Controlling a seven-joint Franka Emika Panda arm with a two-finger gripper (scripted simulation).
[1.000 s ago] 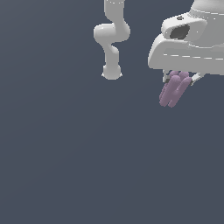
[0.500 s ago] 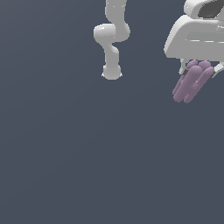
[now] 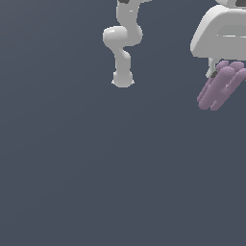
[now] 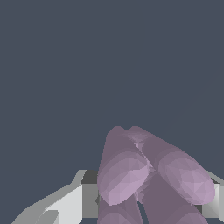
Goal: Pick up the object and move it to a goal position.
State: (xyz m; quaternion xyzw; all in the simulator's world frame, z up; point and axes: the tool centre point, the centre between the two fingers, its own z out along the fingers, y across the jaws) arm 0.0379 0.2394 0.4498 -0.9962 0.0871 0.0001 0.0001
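Exterior view: arm (image 3: 123, 43) bent; jaws clamp tilted object (image 3: 220, 86).

Arm (image 3: 123, 43): white, jointed, descending from the top edge of the exterior view.
Gripper (image 3: 218, 77): at the exterior view's upper right, raised above the floor.
Fingers (image 4: 65, 203): clamped on the object (image 3: 220, 89), which hangs tilted.
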